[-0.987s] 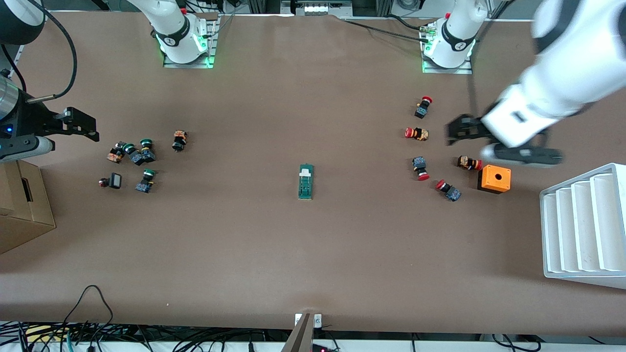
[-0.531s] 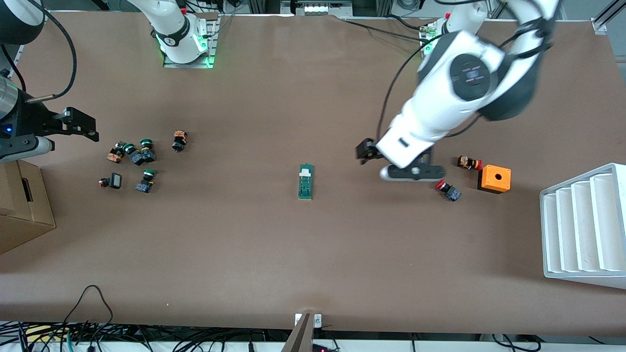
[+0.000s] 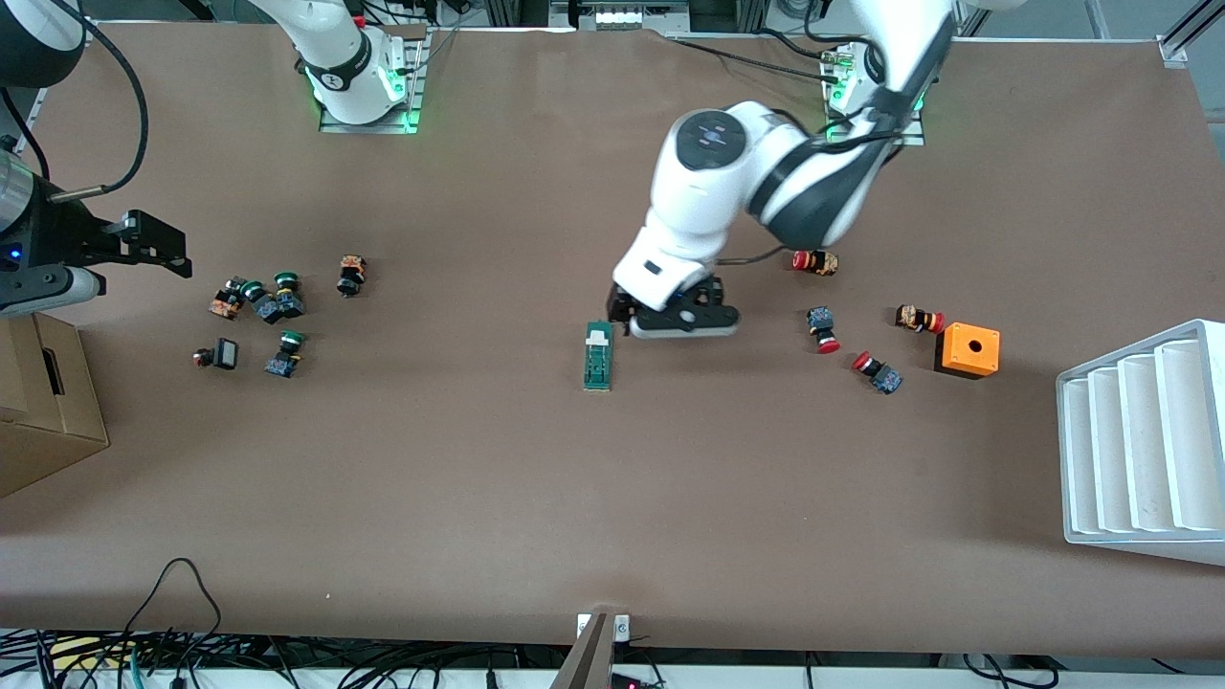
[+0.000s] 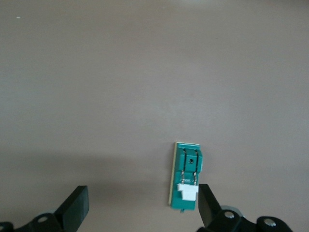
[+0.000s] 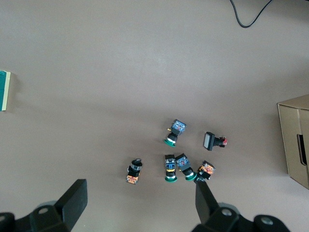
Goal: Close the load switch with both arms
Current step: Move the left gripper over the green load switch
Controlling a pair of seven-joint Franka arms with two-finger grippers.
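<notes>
The load switch (image 3: 599, 356) lies flat near the middle of the brown table (image 3: 536, 498), its white sliding piece (image 3: 599, 336) at the end nearer the robots' bases. Nothing grips it.

The left arm (image 3: 756, 187) reaches from its base down toward the load switch, forearm angled toward the table. The left gripper (image 3: 622, 308) hangs high above the table, beside the load switch's white end, on the side toward the left arm's end of the table. In the left wrist view, its fingers (image 4: 75, 210) stand wide apart and empty, one finger just beside the load switch (image 4: 187, 175).

One second earlier, the left gripper hung over the red-capped push buttons (image 3: 821, 328) near the orange box (image 3: 968, 349); it has since travelled across to the load switch. The load switch has not moved.

The right gripper (image 3: 158, 247) waits well apart from the load switch, over the table's edge at the right arm's end. Its fingers (image 5: 72, 200) are spread wide, holding nothing, above the green-capped push buttons (image 5: 176, 162).

A cardboard box (image 3: 38, 402) and a white ribbed rack (image 3: 1144, 440) stand at the table's two ends, each well away from the load switch.
</notes>
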